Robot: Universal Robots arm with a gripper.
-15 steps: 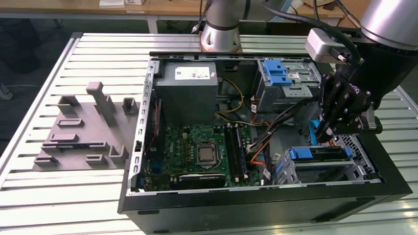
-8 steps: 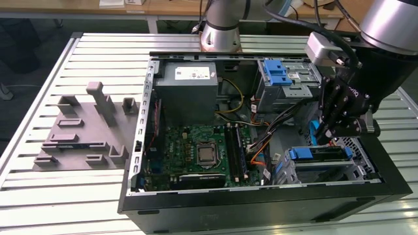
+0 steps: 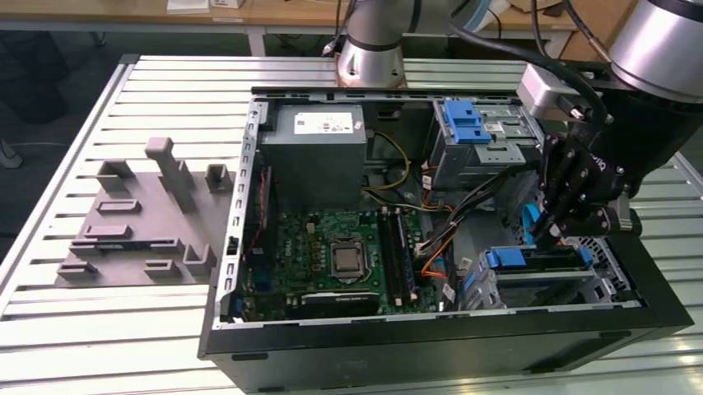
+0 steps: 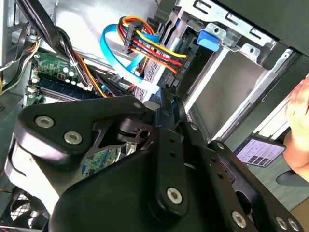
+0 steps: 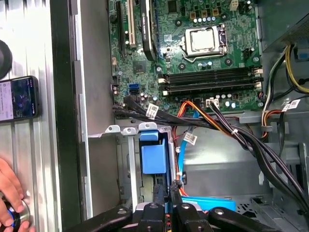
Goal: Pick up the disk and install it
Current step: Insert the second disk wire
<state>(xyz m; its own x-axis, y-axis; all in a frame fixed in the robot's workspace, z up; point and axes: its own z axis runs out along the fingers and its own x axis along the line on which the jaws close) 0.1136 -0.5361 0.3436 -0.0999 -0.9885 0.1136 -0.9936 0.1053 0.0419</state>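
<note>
The fingers are pressed together with no visible gap in both wrist views, tips down at the drive cage beside the blue tab; whether they pinch anything cannot be told. In the exterior view the gripper stands at the right of the frame inside the open computer case, just above the disk, which sits in the lower drive cage, its blue carrier end showing. Bundled black, red, yellow and orange cables and a light-blue flat cable crowd the cage mouth. Further out lie the green motherboard, the grey power supply box with a white sticker, and a grey moulded fixture on the slatted metal surface.
</note>
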